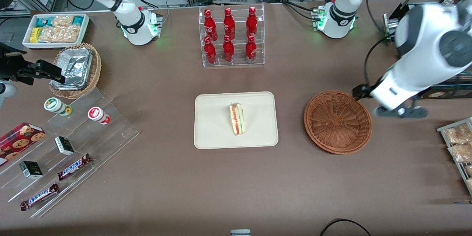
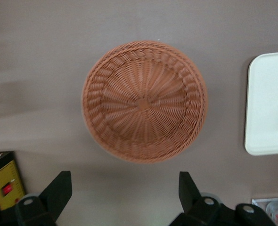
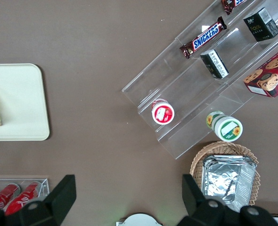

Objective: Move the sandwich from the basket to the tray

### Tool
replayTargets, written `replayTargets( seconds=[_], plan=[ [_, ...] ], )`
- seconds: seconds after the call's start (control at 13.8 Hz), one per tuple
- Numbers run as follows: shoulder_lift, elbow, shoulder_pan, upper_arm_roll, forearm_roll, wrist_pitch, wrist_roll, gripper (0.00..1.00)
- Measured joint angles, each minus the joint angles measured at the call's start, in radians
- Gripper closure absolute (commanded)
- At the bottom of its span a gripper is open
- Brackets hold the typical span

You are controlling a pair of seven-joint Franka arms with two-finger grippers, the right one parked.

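Basket (image 1: 337,122): woven reddish-brown wicker, ribbed, rough, matt. Tray (image 1: 214,132): smooth cream, matt, plastic-looking. Sandwich (image 1: 237,118): soft pale bread. Table (image 1: 221,184): brown, matt, even. Gripper (image 2: 125,193) above table just beside basket: matt black fingers (image 2: 59,190), set wide apart. Arm shell (image 1: 420,55): glossy white.

"SNICKERS" on two chocolate bars (image 1: 74,166)
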Motion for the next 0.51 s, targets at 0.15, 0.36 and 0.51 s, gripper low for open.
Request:
replayTargets(
  seconds=[0.15, 0.36, 0.51],
  plan=[
    [-0.054, 0.006, 0.102, -0.070, 0.000, -0.053, 0.065, 0.00],
    [-0.079, 0.066, 0.125, -0.052, 0.000, -0.107, 0.106, 0.00],
    [-0.079, 0.106, 0.126, -0.035, 0.000, -0.119, 0.115, 0.00]
  ],
)
